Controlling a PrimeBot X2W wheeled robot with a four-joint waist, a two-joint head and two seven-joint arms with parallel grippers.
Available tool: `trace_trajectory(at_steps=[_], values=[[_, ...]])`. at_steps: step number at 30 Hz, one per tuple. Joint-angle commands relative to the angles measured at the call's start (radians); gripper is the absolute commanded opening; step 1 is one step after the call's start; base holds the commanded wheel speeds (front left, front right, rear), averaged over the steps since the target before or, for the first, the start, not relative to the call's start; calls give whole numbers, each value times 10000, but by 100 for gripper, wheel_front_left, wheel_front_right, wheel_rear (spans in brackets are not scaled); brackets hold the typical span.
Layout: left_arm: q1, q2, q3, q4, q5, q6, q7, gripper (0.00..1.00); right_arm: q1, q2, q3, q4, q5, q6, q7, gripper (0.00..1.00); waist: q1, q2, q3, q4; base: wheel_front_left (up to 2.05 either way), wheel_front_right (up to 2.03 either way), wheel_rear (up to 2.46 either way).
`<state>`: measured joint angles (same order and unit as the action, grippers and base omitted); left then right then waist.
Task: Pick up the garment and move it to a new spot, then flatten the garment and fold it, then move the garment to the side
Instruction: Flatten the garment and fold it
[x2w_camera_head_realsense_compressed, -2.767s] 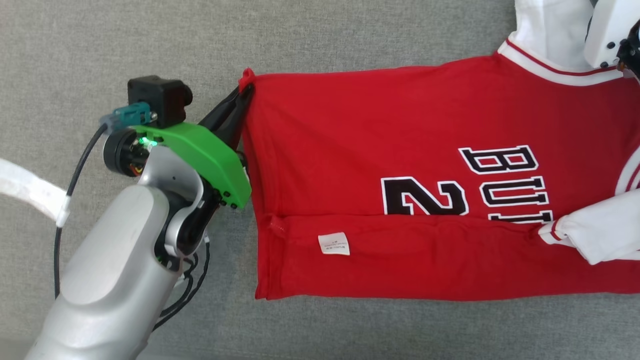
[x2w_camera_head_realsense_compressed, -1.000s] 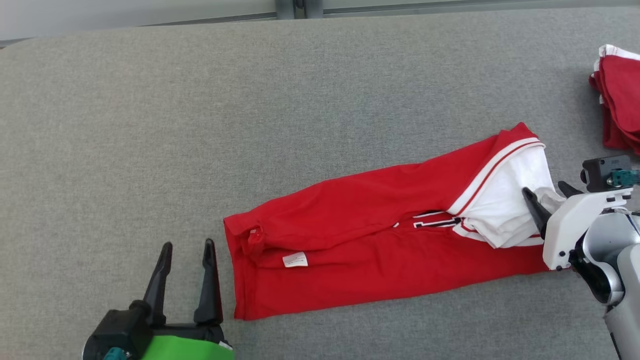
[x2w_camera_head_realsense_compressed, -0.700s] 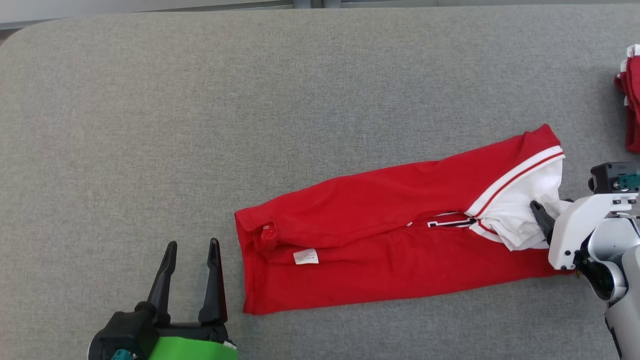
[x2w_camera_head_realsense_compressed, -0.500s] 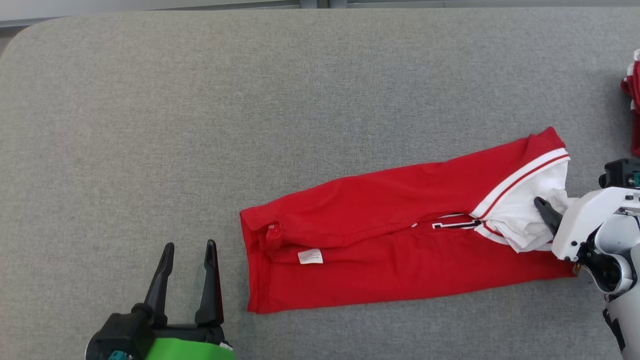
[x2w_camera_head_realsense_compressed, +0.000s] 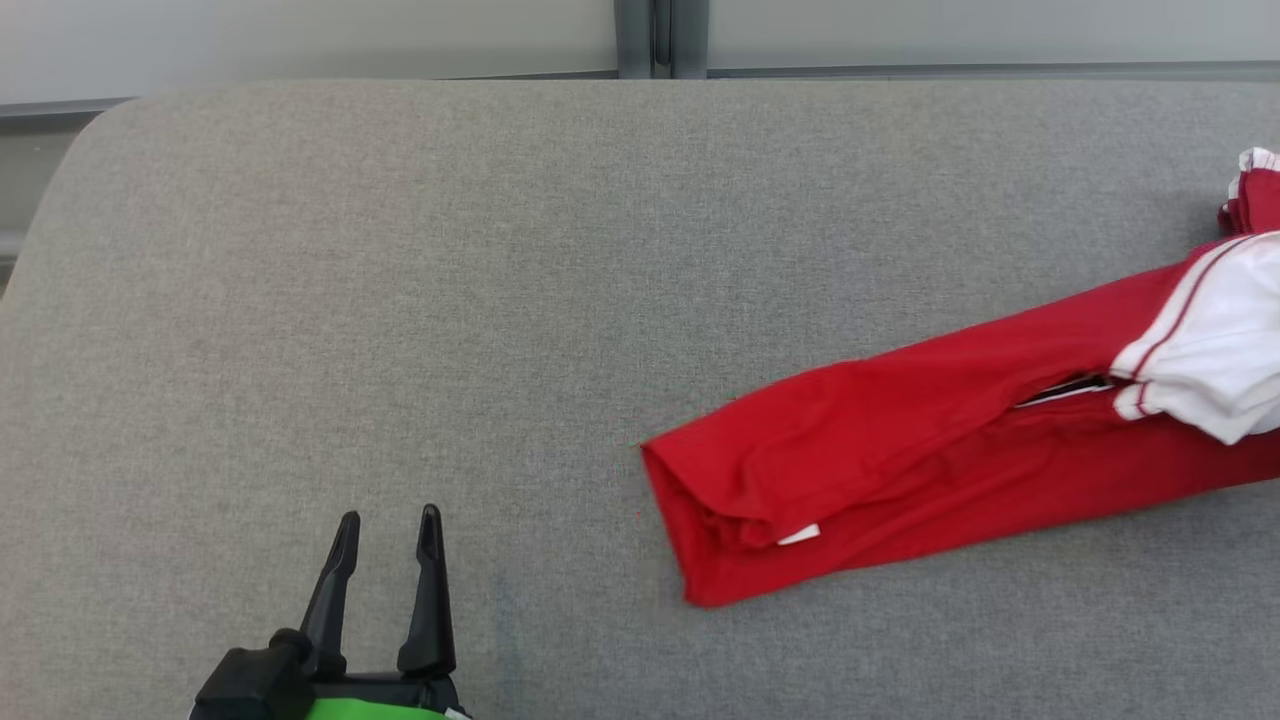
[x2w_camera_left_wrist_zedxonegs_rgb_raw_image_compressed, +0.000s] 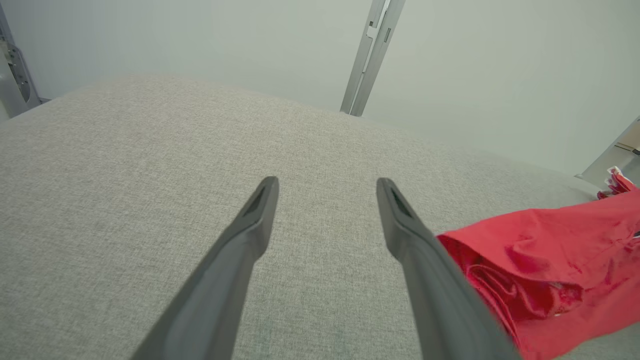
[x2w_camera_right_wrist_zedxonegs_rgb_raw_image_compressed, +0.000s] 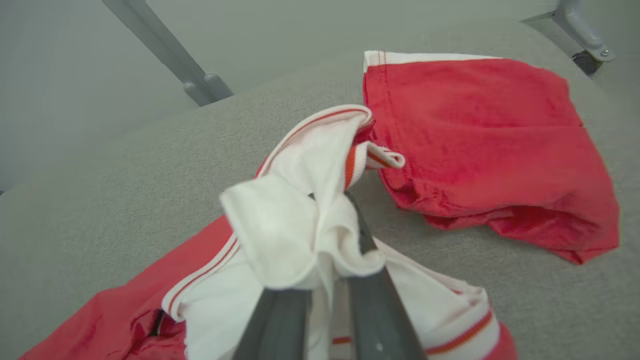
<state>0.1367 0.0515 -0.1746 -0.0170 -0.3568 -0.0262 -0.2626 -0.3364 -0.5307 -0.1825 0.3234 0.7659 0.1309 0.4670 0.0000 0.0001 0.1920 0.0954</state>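
Two dark fingers (x2w_camera_head_realsense_compressed: 430, 590) of the left gripper (x2w_camera_head_realsense_compressed: 388, 518) rise from the lower left of the head view, set apart with nothing between them. To their right the red shirt (x2w_camera_head_realsense_compressed: 900, 440) lies as a long folded strip on the grey table (x2w_camera_head_realsense_compressed: 400, 250). It slants from the lower middle up to the right edge, where its white sleeve (x2w_camera_head_realsense_compressed: 1210, 340) sits. A bit of another red cloth (x2w_camera_head_realsense_compressed: 1255, 195) shows at the upper right edge.

In the left wrist view the left gripper (x2w_camera_left_wrist_zedxonegs_rgb_raw_image_compressed: 327, 182) is spread over bare table (x2w_camera_left_wrist_zedxonegs_rgb_raw_image_compressed: 125, 175). The shirt (x2w_camera_left_wrist_zedxonegs_rgb_raw_image_compressed: 540, 260) lies at the lower right, just beside the finger on that side.

In the right wrist view the right gripper (x2w_camera_right_wrist_zedxonegs_rgb_raw_image_compressed: 327, 240) is clamped narrowly on the bunched white sleeve (x2w_camera_right_wrist_zedxonegs_rgb_raw_image_compressed: 280, 225) in the middle of the frame. The shirt (x2w_camera_right_wrist_zedxonegs_rgb_raw_image_compressed: 100, 320) trails red to the lower left. The other red cloth (x2w_camera_right_wrist_zedxonegs_rgb_raw_image_compressed: 480, 145) lies at the upper right, just beside the sleeve.
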Motion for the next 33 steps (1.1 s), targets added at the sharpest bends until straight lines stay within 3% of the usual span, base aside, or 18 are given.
trace_trajectory(at_steps=[1, 6, 13, 17, 24, 33], values=[[142, -6, -1, 11, -2, 11, -26, 100, 208, -178, -286, -265, 55, -5, 67, 0, 0, -1, -120, 0, 0, 0, 0], [209, -4, -29, 108, -69, -9, -26, 100, 558, -259, -183, -1643, 88, -2, 510, 0, 0, -1, -193, -22, 0, 0, 0], [-1, -1, -228, 303, -44, -70, -28, 100, 822, 966, 2756, -3468, 41, -2, 1096, 0, 0, -1, -151, -164, 0, 0, 0], [-105, 1, -263, 483, -76, 7, -26, 100, 905, 1920, 4293, -3100, -190, -4, 678, 0, 0, -1, -136, -152, 0, 0, 0], [22, 0, -202, 753, -38, -13, -28, 100, 1097, 3365, 5166, -1788, -524, -2, -760, 0, 0, -1, -180, -5, 0, 0, 0], [122, 0, -150, 892, 35, -51, -26, 100, 1210, 3684, 5365, -1297, -680, -2, -1249, 0, 0, -1, -284, -149, 0, 0, 0]])
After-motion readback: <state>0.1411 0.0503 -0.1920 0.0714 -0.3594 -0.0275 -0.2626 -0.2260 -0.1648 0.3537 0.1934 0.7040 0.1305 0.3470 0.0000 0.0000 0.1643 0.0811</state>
